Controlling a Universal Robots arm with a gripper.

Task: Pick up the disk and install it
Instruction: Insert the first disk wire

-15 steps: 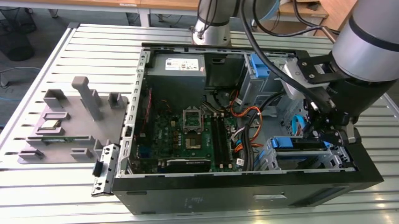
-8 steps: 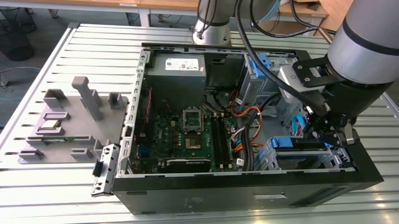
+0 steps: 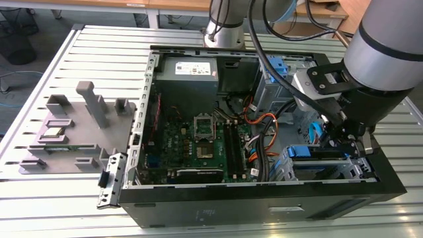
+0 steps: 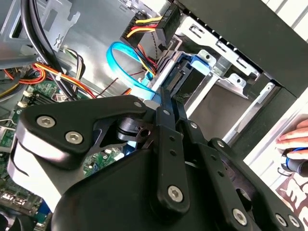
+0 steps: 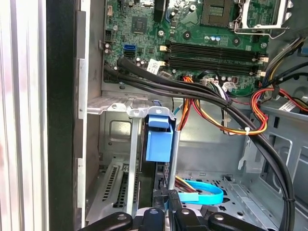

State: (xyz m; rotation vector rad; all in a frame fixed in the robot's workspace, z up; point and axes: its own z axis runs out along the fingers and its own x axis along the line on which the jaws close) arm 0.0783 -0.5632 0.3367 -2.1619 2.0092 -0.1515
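Though the claw [image 5: 168, 201] hangs low in the front corner of the open computer case [image 3: 264, 201], I read it as clenched: in both wrist views its two fingers [image 4: 168, 130] are drawn together with most likely something thin between them. Their tips sit right at the near edge of the disk [image 5: 158, 143]. Whether they touch it I cannot tell.

The disk stands on edge inside the metal drive cage [image 5: 113, 107] in that corner of the case, blue rails along its sides, beside the green circuit board [image 3: 198, 144]. From the exterior view, the arm [image 3: 380, 54] reaches down over the case wall to the same blue-railed bay [image 3: 308, 151]. A light-blue flat cable [image 5: 204, 196] loops on the case floor just beside the claw, and bundled black and orange wires [image 5: 226, 108] cross the case above the cage.

My judgement as operator: a metal drive like this is stiff, fairly heavy for its bulk and sensitive to knocks, with smooth, slippery faces. The firm side edges are the place to take hold, never the label face or the connector end.
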